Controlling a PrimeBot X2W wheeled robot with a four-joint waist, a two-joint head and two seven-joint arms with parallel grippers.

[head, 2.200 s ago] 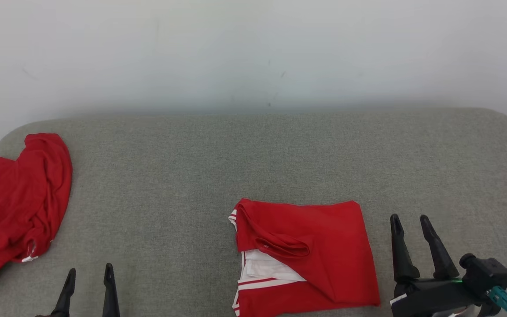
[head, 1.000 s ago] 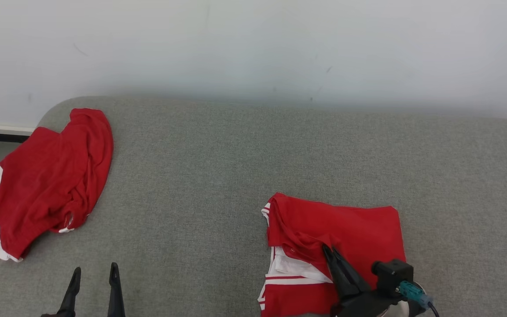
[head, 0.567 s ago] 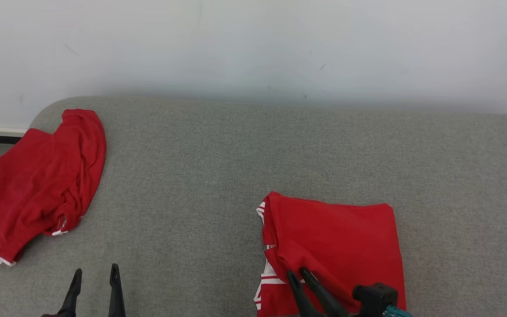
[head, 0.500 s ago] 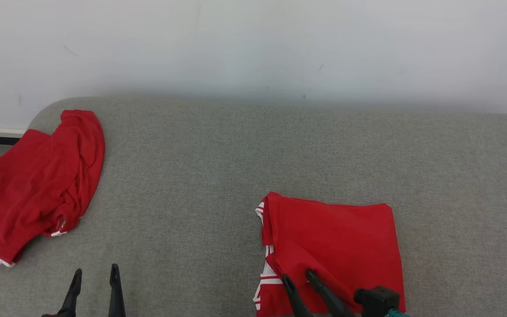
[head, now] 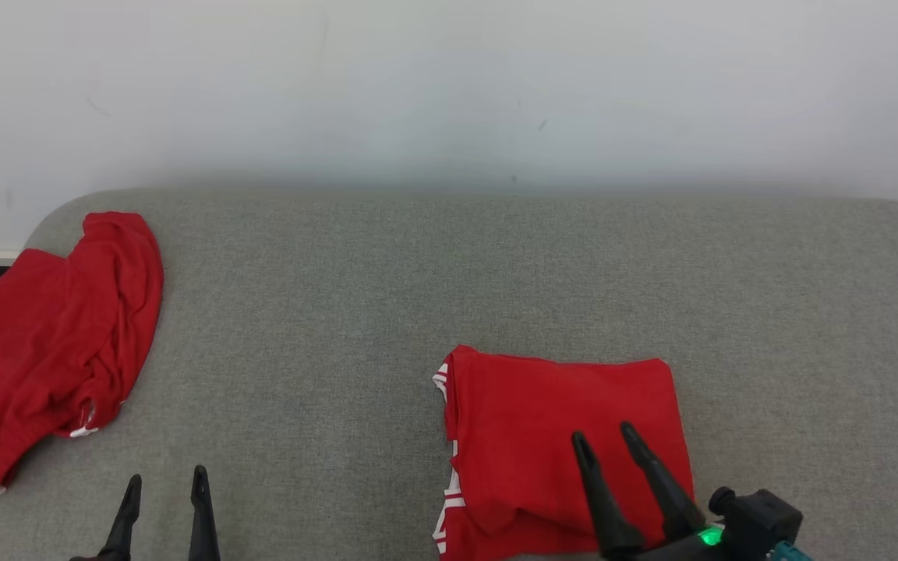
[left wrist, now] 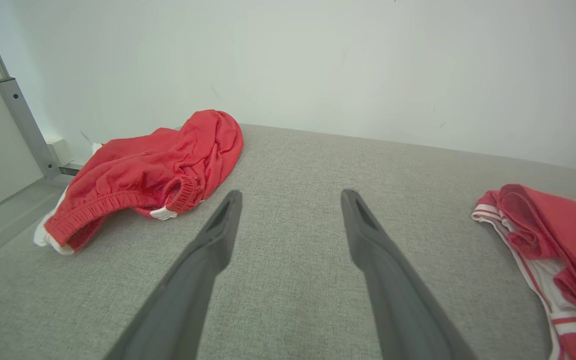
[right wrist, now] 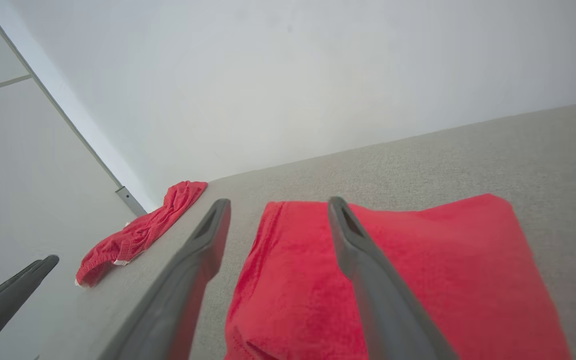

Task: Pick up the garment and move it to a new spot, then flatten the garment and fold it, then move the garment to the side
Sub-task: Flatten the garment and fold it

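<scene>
A grey upholstered surface (head: 418, 296) carries a folded red garment (head: 558, 436) with white stripes near its front edge, and crumpled red shorts (head: 44, 351) overhanging its left end, well apart.

Shows solid red across folded garment (head: 542, 413), near right; white stripes at its left edge. Same red, white trim, on crumpled garment (head: 51, 343), left. Heathered grey on cushion (head: 418, 273). Off-white on wall (head: 449, 78). Black on left gripper (head: 166, 479) and right gripper (head: 603, 433).

Folded garment (head: 542, 405) lies on the cushion (head: 387, 296) right of centre; crumpled garment (head: 44, 351) at its left edge.
</scene>
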